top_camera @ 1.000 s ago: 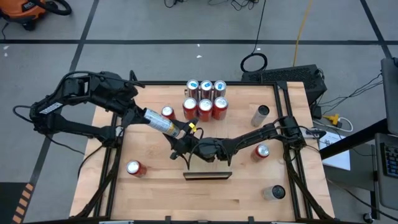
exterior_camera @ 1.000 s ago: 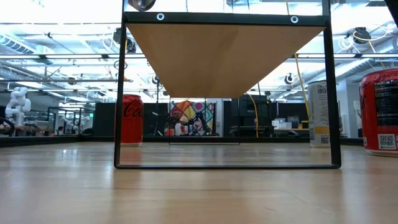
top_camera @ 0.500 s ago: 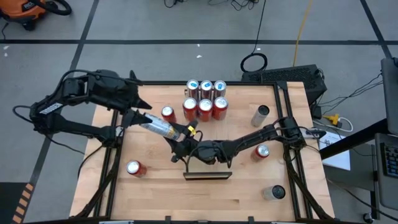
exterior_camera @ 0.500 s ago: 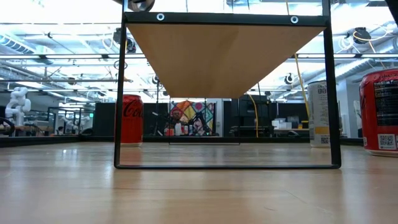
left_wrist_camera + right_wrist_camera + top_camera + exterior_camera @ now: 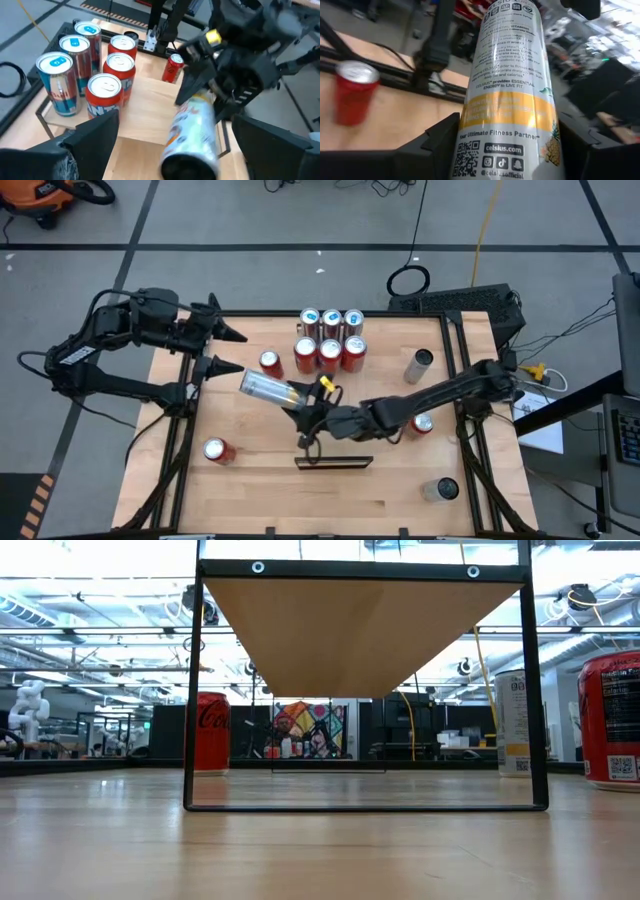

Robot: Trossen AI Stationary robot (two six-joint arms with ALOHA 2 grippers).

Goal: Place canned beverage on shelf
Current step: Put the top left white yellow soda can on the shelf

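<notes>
We see the shelf (image 5: 334, 461) in the middle of the counter. Above it, the right gripper (image 5: 308, 402) pinches a slim can (image 5: 264, 387), held tilted. Farther back-left, the left gripper (image 5: 225, 350) hangs spread, apart from it.

1. Red cans (image 5: 215, 449): six, of which three stand in the cluster.
2. Blue-topped cans (image 5: 331, 318): three, all in the cluster.
3. Grey cans (image 5: 420, 364): two.
4. Slim silver-and-yellow can (image 5: 262, 386): one.
5. Shelf (image 5: 334, 462): one.
6. My grippers: two, the left gripper (image 5: 240, 352) and the right gripper (image 5: 302, 398).
</notes>
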